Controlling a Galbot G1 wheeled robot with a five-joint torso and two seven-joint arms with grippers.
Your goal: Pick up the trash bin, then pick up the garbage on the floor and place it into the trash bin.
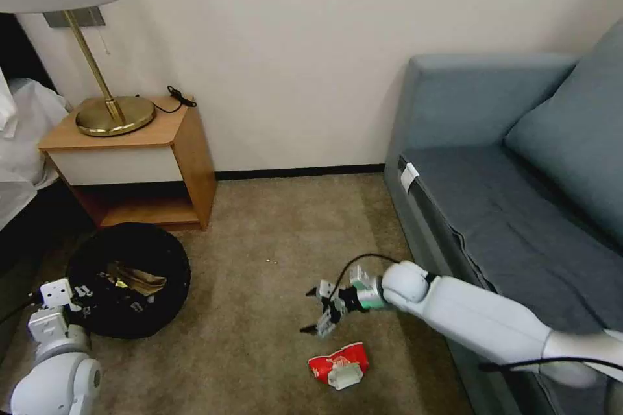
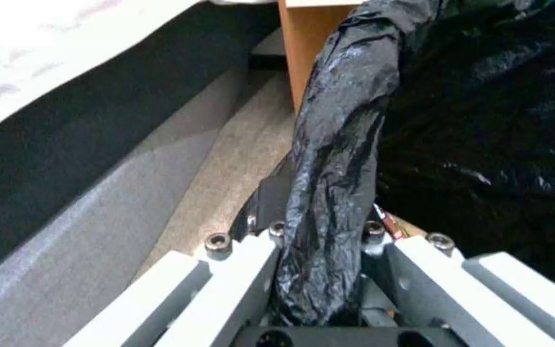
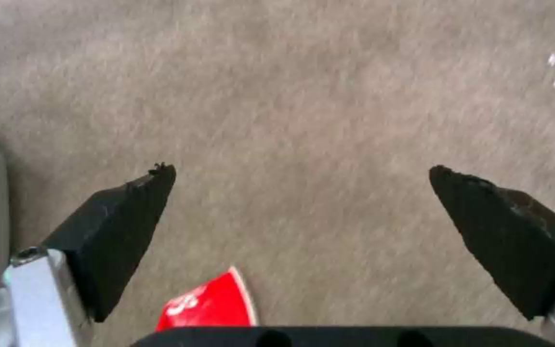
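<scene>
We find the trash bin [image 1: 130, 279] on the carpet [image 1: 259, 311] in front of the nightstand [image 1: 130, 162], with brownish litter inside it. The left gripper [image 2: 319, 250] has its jaws clamped on the bin's black liner rim [image 2: 335, 144]. The right gripper [image 1: 311, 311] hangs over the carpet beside the sofa [image 1: 506, 207], jaws spread wide and holding nothing. We note 1 piece of garbage, a red-and-white packet [image 1: 339, 364], lying on the floor just beside that gripper.
</scene>
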